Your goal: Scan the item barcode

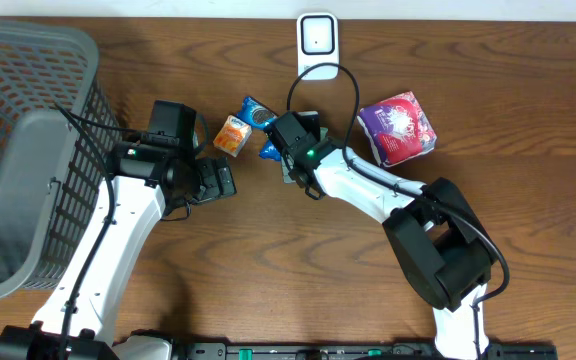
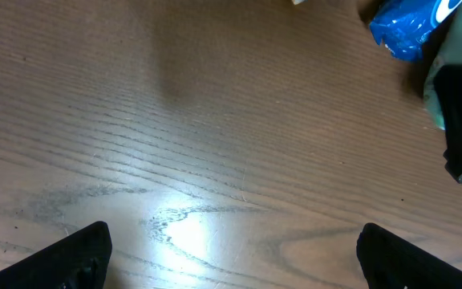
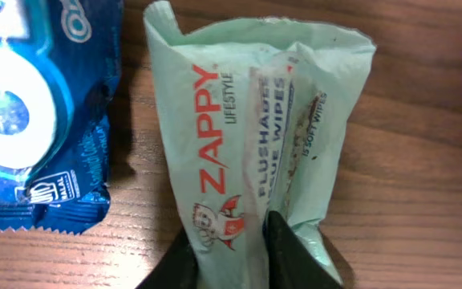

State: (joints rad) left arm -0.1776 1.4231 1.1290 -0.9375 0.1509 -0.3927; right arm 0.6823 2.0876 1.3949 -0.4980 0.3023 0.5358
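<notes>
We see the right gripper (image 3: 239, 255) pinching the lower end of a pale green wipes pack (image 3: 231, 136), its two dark fingers (image 3: 291, 261) pressed in on either side of the crumpled wrapper. The pack lies flat on the wooden surface (image 1: 528, 200), printed face up, near the middle and a little toward the far edge. Just beside it, on the side toward the left edge, lies a blue biscuit packet (image 3: 30, 120); we cannot tell whether the two touch.

From overhead, a small orange carton (image 1: 232, 135) sits next to the biscuit packet, further toward the left edge. A purple packet (image 1: 398, 128) lies well apart on the other side of the right arm, toward the right edge. The white scanner (image 1: 317, 37) stands at the far edge, roughly midway along it, with the right arm's own dark cable looping near it. The wipes pack is apart from the scanner.

The left gripper (image 2: 235, 257) is spread wide and holds nothing, with bare wood between its fingers. It hangs over the surface near the orange carton. A grey mesh basket (image 1: 18, 100) fills the far left corner of the surface.
</notes>
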